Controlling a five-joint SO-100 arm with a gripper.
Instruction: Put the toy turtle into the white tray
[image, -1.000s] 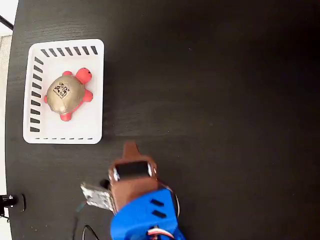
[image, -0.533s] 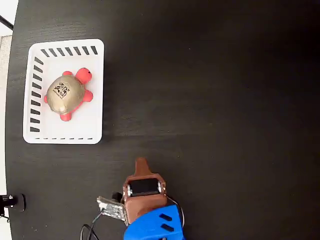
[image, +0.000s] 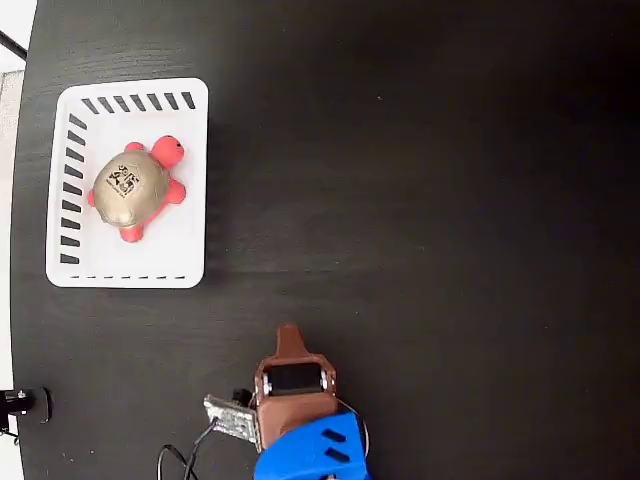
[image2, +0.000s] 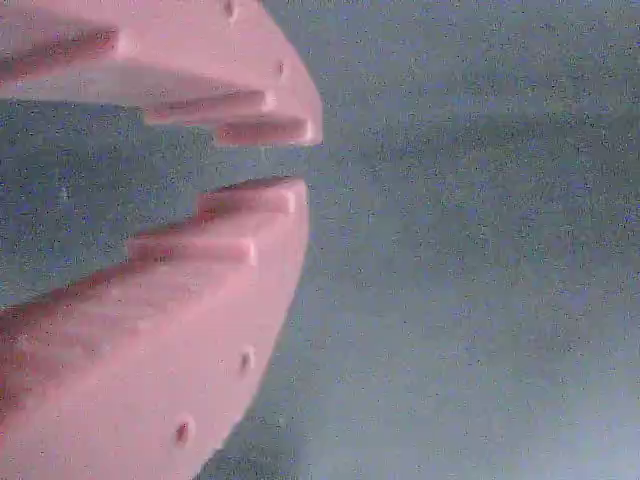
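Inside the white tray, the toy turtle sat upright, nearer the tray's left slotted wall, its red head aimed at the upper right corner. Well below and right of the tray, the gripper hung over bare black tabletop; in the wrist view its jaws stood slightly apart, holding nothing

The toy turtle, gold-shelled and apparently upright, is seen lying inside the white tray near its slotted left rim.
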